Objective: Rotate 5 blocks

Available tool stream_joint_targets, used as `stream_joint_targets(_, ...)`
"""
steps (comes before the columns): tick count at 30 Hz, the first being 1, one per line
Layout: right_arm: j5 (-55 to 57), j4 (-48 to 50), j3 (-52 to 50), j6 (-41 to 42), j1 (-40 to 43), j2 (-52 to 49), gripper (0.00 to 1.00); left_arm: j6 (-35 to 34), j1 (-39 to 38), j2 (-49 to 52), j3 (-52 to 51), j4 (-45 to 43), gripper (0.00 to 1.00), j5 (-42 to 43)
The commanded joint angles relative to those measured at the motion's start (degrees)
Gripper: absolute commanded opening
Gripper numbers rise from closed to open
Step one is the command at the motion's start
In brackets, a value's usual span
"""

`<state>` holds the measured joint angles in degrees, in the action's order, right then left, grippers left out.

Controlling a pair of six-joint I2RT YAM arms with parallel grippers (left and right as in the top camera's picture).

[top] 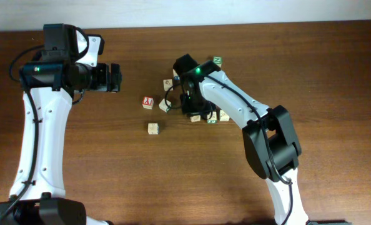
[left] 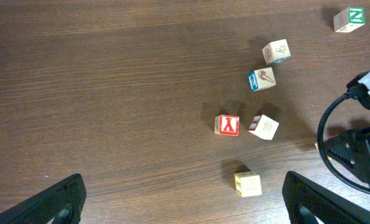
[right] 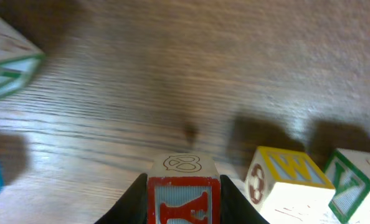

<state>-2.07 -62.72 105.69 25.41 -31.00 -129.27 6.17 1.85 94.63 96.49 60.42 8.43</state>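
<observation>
Now our right gripper point(right: 182, 194) clamps red-lettered pale wooden cube point(right: 184, 167) by sides for rotating; left gripper point(left: 182, 190) aside, jaws spread wide.

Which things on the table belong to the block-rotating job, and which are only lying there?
Job: red-framed block in the right gripper; red Y block; green V block.
Lying about: green-framed cube; blue-letter cube.

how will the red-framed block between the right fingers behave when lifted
The red-framed block looks like wood, so probably rigid and light. Its flat sides sit between the fingers, so slipping seems unlikely. Set down, a cube shouldn't roll.
</observation>
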Motion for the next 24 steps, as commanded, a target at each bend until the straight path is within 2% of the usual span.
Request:
stream_joint_targets(1, 3.45, 0.31, -0.79, 2.6, 0.26, 0.5, 0.27, -0.55, 0.2, 0.35, 1.2, -0.09, 0.99, 0.81)
stream_joint_targets(7, 4.31, -0.48, -1.36, 4.11, 0.26, 0.5, 0.27, -0.55, 0.2, 0.35, 1.2, -0.07, 0.99, 0.81)
stream_joint_targets(8, 4.31, -0.33, -1.73, 4.09, 0.26, 0.5, 0.33, -0.55, 0.2, 0.35, 1.2, -0.07, 0.99, 0.81)
stream_joint_targets(9, 4.31, -0.09, -2.27, 4.11, 0.26, 0.5, 0.35, -0.52, 0.2, 0.35, 1.2, -0.09, 0.99, 0.81)
stream_joint_targets(14, 4.28, 1.22, -2.43, 4.04, 0.26, 0.5, 0.39, -0.55, 0.2, 0.35, 1.2, -0.09, 0.99, 0.81)
stream_joint_targets(22, 3.8, -3.04, 5.75, 1.86, 0.2, 1.84, 0.39, -0.55, 0.2, 0.35, 1.2, -0.09, 0.99, 0.81)
stream_joint_targets(24, 2.93, -2.43, 5.42, 1.84, -0.28, 1.29, 0.33, -0.55, 0.2, 0.35, 1.22, -0.07, 0.99, 0.81)
